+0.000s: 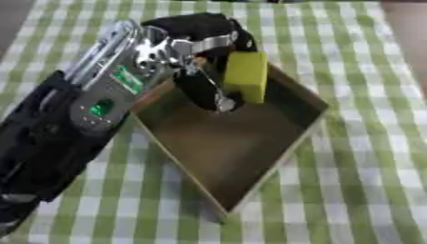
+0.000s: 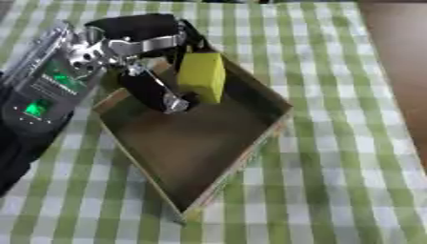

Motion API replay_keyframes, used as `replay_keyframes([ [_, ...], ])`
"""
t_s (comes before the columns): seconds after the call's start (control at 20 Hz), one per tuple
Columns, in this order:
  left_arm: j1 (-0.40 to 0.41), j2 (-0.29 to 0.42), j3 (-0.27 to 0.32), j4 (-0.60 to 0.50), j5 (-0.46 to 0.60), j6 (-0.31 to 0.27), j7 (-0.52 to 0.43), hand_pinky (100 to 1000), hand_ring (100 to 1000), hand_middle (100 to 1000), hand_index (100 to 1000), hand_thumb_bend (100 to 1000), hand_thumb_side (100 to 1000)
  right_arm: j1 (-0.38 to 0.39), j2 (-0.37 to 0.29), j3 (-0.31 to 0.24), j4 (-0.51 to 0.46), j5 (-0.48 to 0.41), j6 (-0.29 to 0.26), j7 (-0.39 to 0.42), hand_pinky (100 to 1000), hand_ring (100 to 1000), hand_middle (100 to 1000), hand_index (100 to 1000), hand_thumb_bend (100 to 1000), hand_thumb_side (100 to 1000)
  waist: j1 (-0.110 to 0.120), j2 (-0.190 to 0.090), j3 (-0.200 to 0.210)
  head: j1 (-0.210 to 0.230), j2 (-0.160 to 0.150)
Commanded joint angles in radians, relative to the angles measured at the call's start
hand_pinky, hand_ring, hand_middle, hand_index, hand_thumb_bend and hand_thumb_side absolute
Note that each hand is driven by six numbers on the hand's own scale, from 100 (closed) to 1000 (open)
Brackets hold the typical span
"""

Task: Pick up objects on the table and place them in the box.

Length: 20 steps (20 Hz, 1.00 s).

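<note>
A yellow block hangs over the far corner of a shallow brown wooden box. My left hand is over that corner, its fingers and thumb curled round the block, black fingers pointing down into the box. The left arm, silver and black with green lights, crosses in from the lower left. The box floor shows nothing else inside. My right hand appears in neither view.
The table is covered with a green and white checked cloth. Bare brown tabletop shows at the far right edge.
</note>
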<state>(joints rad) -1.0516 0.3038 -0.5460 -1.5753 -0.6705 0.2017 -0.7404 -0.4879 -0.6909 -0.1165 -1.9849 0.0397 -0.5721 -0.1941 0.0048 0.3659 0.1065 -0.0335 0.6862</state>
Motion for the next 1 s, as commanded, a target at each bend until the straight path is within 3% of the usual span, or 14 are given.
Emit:
replay_keyframes([
  [0.05,-0.006,-0.018,-0.006,0.037,-0.023,-0.023,0.001,611,557,479,564,100,180,-0.010,-0.033,-0.008,-0.015,-0.009,-0.003,0.000,893,646,620,839,100,456,-0.001,-0.024,-0.001,-0.003,0.002],
  [0.45,0.027,-0.075,-0.046,0.128,-0.091,-0.094,-0.007,630,584,502,595,100,191,-0.011,-0.027,-0.010,-0.015,-0.010,-0.002,-0.001,895,650,620,838,100,459,-0.004,-0.023,-0.004,-0.003,0.000],
  [0.5,0.029,-0.080,-0.050,0.134,-0.097,-0.105,-0.008,641,601,535,635,167,182,-0.011,-0.027,-0.010,-0.015,-0.010,-0.002,-0.001,895,651,620,838,100,459,-0.004,-0.024,-0.004,-0.003,0.000],
  [0.55,0.031,-0.083,-0.053,0.140,-0.102,-0.116,-0.011,648,612,555,659,136,202,-0.011,-0.026,-0.010,-0.015,-0.011,-0.002,-0.002,895,652,620,838,100,459,-0.004,-0.024,-0.004,-0.003,-0.001],
  [0.7,0.036,-0.085,-0.056,0.147,-0.111,-0.146,-0.023,715,716,720,861,269,240,-0.010,-0.026,-0.012,-0.015,-0.011,-0.001,-0.003,896,652,621,838,100,459,-0.003,-0.025,-0.004,-0.004,-0.004],
  [0.75,0.037,-0.084,-0.056,0.145,-0.114,-0.155,-0.027,749,753,758,883,332,259,-0.009,-0.026,-0.012,-0.015,-0.011,-0.001,-0.004,896,652,621,838,100,460,-0.004,-0.025,-0.004,-0.004,-0.004],
  [0.8,0.037,-0.082,-0.055,0.141,-0.123,-0.165,-0.032,800,793,789,878,464,283,-0.009,-0.026,-0.013,-0.015,-0.011,-0.001,-0.004,896,652,620,837,100,459,-0.004,-0.025,-0.004,-0.004,-0.005],
  [1.0,0.037,-0.075,-0.043,0.127,-0.184,-0.197,-0.036,838,837,820,903,629,335,-0.008,-0.026,-0.014,-0.015,-0.010,0.000,-0.007,896,651,620,836,100,459,-0.005,-0.026,-0.002,-0.005,-0.004],
])
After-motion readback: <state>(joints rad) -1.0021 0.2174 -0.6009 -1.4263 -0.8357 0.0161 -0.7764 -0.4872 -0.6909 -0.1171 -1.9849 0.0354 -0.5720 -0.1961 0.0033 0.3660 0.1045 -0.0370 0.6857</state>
